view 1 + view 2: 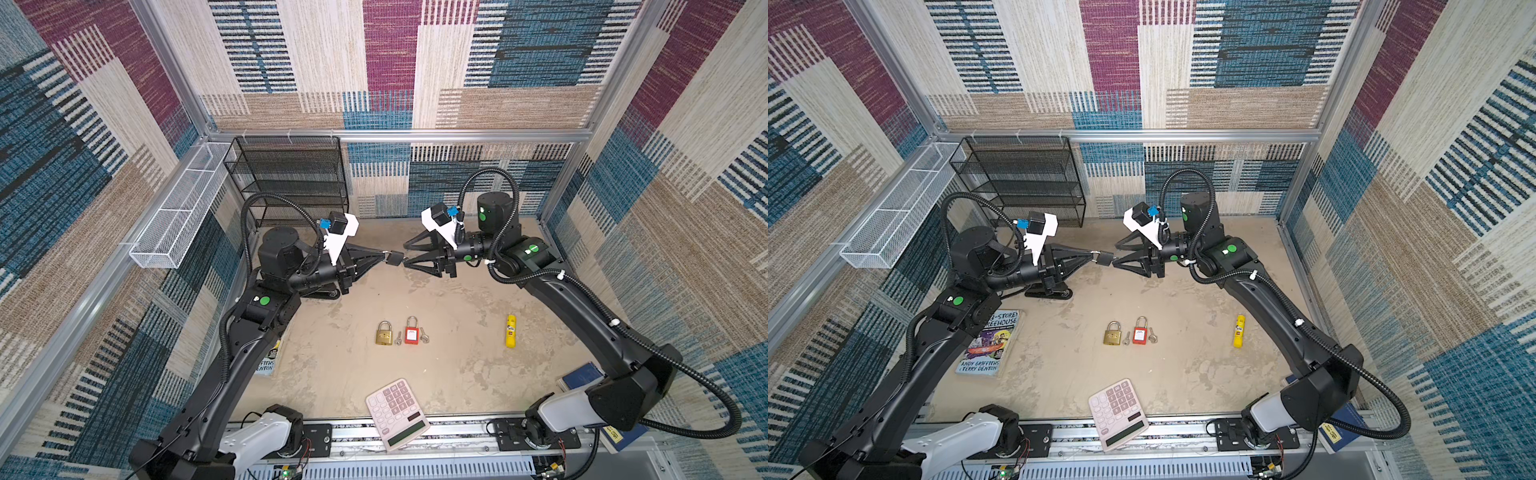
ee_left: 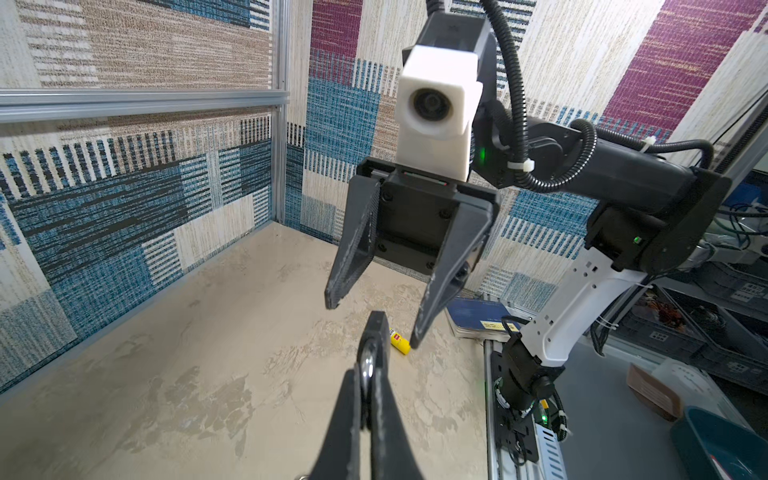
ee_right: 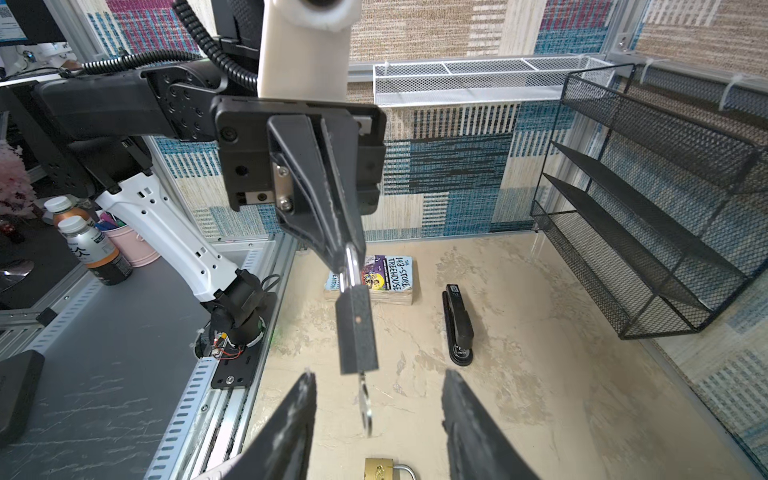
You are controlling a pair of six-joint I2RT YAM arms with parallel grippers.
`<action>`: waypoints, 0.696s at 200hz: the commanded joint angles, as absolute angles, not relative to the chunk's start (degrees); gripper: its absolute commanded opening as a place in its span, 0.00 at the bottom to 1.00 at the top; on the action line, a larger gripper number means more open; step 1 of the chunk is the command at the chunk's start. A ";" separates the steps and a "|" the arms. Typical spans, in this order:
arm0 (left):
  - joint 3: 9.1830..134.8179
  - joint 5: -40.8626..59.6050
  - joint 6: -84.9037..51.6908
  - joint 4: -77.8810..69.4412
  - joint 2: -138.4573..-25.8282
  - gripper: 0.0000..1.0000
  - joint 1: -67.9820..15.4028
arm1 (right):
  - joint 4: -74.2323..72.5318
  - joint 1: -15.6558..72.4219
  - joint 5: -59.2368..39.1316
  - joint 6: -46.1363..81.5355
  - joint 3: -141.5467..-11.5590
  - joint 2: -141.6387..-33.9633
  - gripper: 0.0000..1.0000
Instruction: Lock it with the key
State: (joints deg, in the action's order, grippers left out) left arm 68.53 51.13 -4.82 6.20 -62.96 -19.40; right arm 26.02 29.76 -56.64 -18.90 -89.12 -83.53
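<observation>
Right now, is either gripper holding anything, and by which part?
Left gripper holds the dark padlock by its shackle. Right gripper is open around the inserted key, gripping nothing.

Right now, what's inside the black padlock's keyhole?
A silver key sticks out of the black padlock; only its head shows, the blade is hidden inside. The right claw stands open around it, not touching.

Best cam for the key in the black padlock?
Right wrist: the key sticks out of the black padlock, unblocked. Left wrist shows only the padlock, edge-on; in both top views the key is too small to tell.
</observation>
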 commanded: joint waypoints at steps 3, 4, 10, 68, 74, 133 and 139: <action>68.99 50.73 -5.55 4.12 -62.58 0.00 -19.24 | 26.59 29.79 -58.44 -19.89 -89.06 -83.48 0.45; 68.99 50.72 -5.59 4.13 -62.58 0.00 -19.24 | 26.66 29.79 -58.44 -19.92 -89.05 -83.49 0.44; 68.99 50.70 -5.62 4.18 -62.53 0.00 -19.24 | 26.88 29.79 -58.60 -20.02 -89.04 -83.58 0.42; 68.87 50.80 -5.54 3.96 -62.58 0.00 -19.14 | 26.94 29.71 -59.97 -19.72 -88.85 -84.27 0.28; 68.75 50.88 -5.49 3.88 -62.58 0.00 -19.12 | 26.90 29.71 -60.15 -19.69 -88.98 -84.38 0.28; 68.04 50.89 -5.76 3.43 -62.32 0.00 -19.06 | 27.50 29.71 -61.96 -19.75 -90.10 -86.00 0.17; 68.07 50.89 -5.79 3.43 -62.31 0.00 -18.95 | 27.58 29.73 -62.12 -19.77 -90.17 -86.11 0.16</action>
State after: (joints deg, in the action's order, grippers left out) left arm 68.18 50.96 -4.86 5.91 -62.57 -19.14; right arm 27.75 29.65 -60.14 -19.51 -89.54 -85.69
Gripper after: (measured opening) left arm 0.065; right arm 0.183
